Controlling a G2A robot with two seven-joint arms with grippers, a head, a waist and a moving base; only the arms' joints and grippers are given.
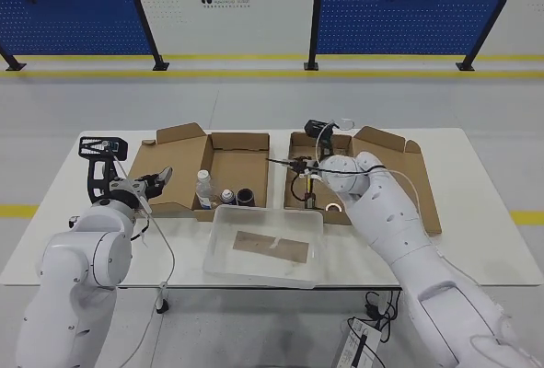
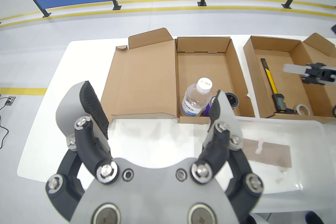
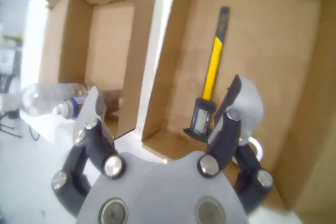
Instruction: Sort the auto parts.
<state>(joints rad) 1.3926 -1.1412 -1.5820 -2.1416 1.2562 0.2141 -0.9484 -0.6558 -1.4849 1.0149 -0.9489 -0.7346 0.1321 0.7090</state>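
My white table [image 1: 492, 230] stands on pale grey floor [image 1: 51, 101] marked with yellow lines [image 1: 0, 211]; blue partition panels [image 1: 60, 23] stand behind.

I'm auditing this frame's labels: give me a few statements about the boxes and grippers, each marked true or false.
1. The water bottle sits in the cardboard box nearer the left gripper. True.
2. The caliper shares that box with the bottle. False: it lies in the other box.
3. The left gripper and the right gripper are both open and empty. True.
4. The tape roll is held by the right gripper. False: it lies in the other box beside the caliper.
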